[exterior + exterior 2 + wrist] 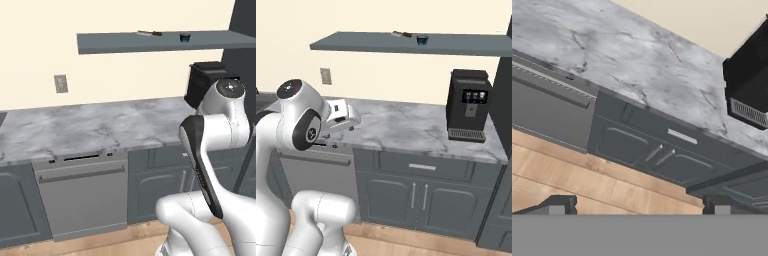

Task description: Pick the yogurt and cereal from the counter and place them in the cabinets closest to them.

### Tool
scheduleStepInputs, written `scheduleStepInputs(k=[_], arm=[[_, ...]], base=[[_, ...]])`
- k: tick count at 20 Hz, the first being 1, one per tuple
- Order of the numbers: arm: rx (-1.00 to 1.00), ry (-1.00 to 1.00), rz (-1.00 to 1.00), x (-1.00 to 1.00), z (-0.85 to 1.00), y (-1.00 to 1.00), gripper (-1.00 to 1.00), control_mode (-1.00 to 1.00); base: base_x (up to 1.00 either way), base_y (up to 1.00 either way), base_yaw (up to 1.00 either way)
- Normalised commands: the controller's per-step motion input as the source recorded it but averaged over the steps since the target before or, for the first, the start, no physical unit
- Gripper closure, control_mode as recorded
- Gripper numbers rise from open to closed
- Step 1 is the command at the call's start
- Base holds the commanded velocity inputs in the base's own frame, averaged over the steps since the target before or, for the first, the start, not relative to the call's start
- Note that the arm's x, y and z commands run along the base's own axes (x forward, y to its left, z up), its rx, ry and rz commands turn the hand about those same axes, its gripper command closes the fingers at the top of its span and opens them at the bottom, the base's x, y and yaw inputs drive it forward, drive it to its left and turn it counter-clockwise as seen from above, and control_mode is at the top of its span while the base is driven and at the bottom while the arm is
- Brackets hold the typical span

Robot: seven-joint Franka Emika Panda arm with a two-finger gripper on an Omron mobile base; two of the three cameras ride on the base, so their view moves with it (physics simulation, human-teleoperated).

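Although it is tiny in both base views, the yogurt (185, 37) reads as a small round dark cup with a paler top, standing upright on the cabinets' (115, 42) long grey-blue shelf slab, toward its right end and well above the surface (100, 125). So small a cup is probably light and fairly stiff, with smooth sides that could slip; the thin top looks like the weak part, so I would take it across the round body, low on the wall, with only gentle pressure. Just left of it on the same shelf lies a small flat dark-and-pale item (149, 33), too small to identify. Nothing like the cereal can be made out on the stretch of marble seen here. Below and to the right, a black coffee machine (468, 105) stands on the surface against the wall, and grey doors, a drawer and a dishwasher (82, 192) run beneath the thick edge. The tool (636, 206) hangs above the level of the lower doors, its two fingertips spread wide apart with nothing between them.
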Motion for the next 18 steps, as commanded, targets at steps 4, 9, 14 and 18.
scheduleStepInputs(k=[4,9,14,18], arm=[[0.0,0.0,0.0,0.0,0.0,0.0,-1.0,1.0],[0.0,0.0,0.0,0.0,0.0,0.0,-1.0,1.0],[0.0,0.0,0.0,0.0,0.0,0.0,-1.0,1.0],[0.0,0.0,0.0,0.0,0.0,0.0,-1.0,1.0]], base=[[-0.03,0.56,0.0],[-0.03,0.55,0.0],[-0.03,0.57,0.0],[-0.04,0.56,0.0]])
